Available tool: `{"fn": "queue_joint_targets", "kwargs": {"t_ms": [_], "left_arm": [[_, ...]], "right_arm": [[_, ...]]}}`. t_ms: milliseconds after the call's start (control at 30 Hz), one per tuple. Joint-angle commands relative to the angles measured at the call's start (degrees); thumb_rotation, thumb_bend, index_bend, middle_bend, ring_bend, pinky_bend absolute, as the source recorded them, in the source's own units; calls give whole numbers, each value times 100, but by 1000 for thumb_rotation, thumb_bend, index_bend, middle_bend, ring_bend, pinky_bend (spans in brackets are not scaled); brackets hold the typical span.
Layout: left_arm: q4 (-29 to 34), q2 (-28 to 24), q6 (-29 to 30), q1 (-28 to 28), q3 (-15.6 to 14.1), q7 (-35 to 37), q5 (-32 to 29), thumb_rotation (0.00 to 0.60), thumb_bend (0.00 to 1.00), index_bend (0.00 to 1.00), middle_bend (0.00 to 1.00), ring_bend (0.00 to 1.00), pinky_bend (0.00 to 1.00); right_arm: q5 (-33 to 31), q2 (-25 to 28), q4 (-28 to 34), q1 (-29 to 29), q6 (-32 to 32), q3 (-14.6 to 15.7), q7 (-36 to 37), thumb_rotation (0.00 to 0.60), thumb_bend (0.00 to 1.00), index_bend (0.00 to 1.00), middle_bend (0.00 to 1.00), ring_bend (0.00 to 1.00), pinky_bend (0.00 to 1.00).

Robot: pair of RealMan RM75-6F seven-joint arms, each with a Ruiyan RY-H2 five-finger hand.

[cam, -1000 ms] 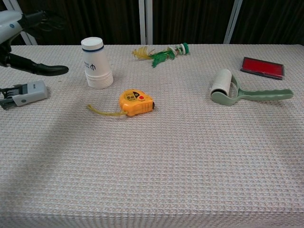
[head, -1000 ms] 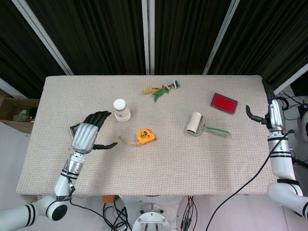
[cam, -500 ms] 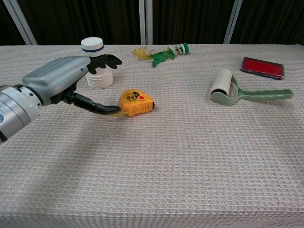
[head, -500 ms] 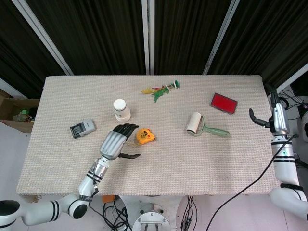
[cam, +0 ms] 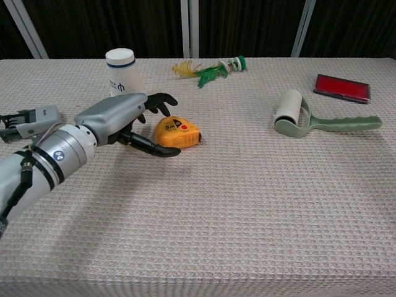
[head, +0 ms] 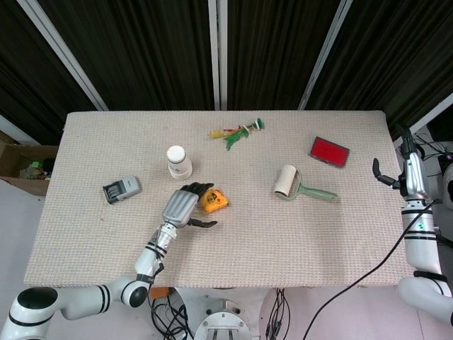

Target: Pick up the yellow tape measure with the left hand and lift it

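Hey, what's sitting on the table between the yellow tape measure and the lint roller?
Nothing. In both views only bare woven tablecloth lies between the yellow tape measure and the lint roller. The feather toy sits further back.

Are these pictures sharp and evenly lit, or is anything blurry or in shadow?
Head view: even light, sharp all over, dark curtains behind the table. Chest view: also sharp; the left hand casts a soft shadow on the cloth beneath its arm, beside the yellow tape measure. No glare in either view.
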State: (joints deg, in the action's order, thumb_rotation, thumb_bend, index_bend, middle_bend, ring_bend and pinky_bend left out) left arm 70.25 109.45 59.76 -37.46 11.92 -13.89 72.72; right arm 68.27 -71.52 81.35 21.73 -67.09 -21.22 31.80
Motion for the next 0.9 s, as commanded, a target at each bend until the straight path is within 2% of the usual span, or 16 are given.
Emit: {"fn": "queue_joint_targets", "kwargs": {"t_ms": [33, 233, 500, 633, 733, 800, 900], "left_arm": [[-138, 195, 66, -82, 141, -498, -269, 298, 61, 186, 251, 209, 332], [-414, 434, 390, -114, 181, -1311, -427, 291, 81, 244, 303, 246, 384], [-382, 501, 394, -161, 284, -1267, -533, 238, 106, 286, 346, 291, 442], [-408, 538, 300, -215, 314, -1368, -650, 184, 114, 291, 345, 292, 444], [-460, 586, 377, -231, 291, -1405, -602, 166, 114, 290, 344, 292, 444], [-449, 611, 375, -232, 272, -1413, -611, 129, 113, 288, 342, 292, 444], [-493, 660, 388, -263, 242, -1512, -598, 110, 112, 287, 341, 292, 444]], "right_arm": [[34, -30, -56, -5, -24, 22, 12, 600, 439, 0, 0, 0, 0], [94, -60, -164, -33, -86, 38, 102, 600, 441, 0, 0, 0, 0], [100, -73, -263, -62, -88, 45, 220, 600, 443, 0, 0, 0, 0], [107, -83, -295, -80, -98, 57, 251, 600, 443, 0, 0, 0, 0], [90, -73, -310, -91, -84, 56, 272, 600, 444, 0, 0, 0, 0], [76, -70, -320, -94, -64, 54, 291, 600, 444, 0, 0, 0, 0], [72, -84, -339, -91, -41, 60, 309, 600, 444, 0, 0, 0, 0]]}}
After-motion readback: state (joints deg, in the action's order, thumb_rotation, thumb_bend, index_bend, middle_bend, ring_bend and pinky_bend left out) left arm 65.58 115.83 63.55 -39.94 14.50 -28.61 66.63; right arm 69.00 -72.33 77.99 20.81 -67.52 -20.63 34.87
